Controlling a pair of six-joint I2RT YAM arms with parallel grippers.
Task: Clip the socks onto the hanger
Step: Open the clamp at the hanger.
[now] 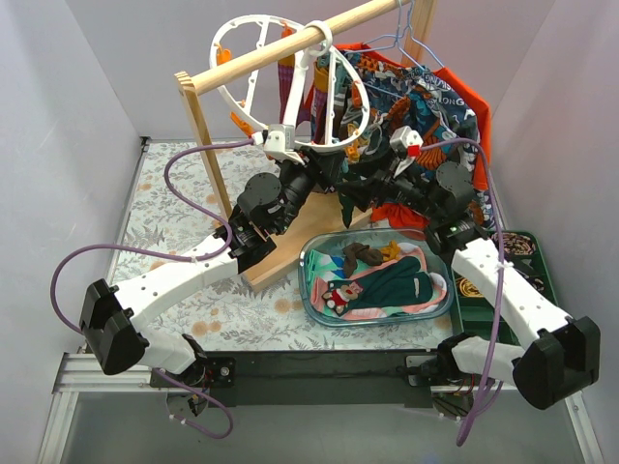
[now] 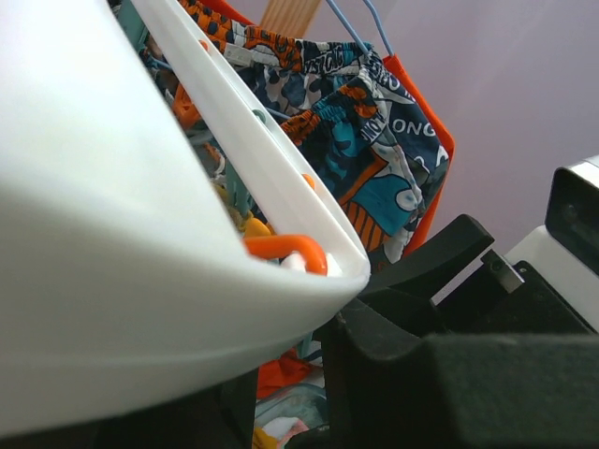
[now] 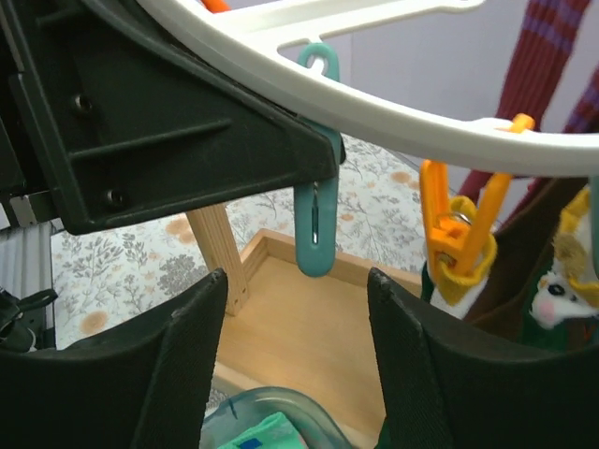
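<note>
The white ring hanger (image 1: 253,72) hangs from the wooden rail. My left gripper (image 1: 280,145) is shut on its lower rim, which fills the left wrist view (image 2: 140,234) between the jaws. My right gripper (image 1: 387,155) is open and empty just under the rim (image 3: 393,112). Its fingers (image 3: 178,365) stand wide apart below a teal peg (image 3: 315,234). To the right, an orange peg (image 3: 456,234) holds a dark sock with yellow trim (image 3: 459,285). A dark teal sock (image 1: 401,280) and other small socks lie in the clear bin (image 1: 311,271).
The patterned orange-blue shorts hang on a wire hanger behind the ring. The wooden rail (image 1: 290,43) rests on a post (image 1: 205,145) over a wooden base (image 3: 318,327). A green tray (image 1: 517,280) sits at the right.
</note>
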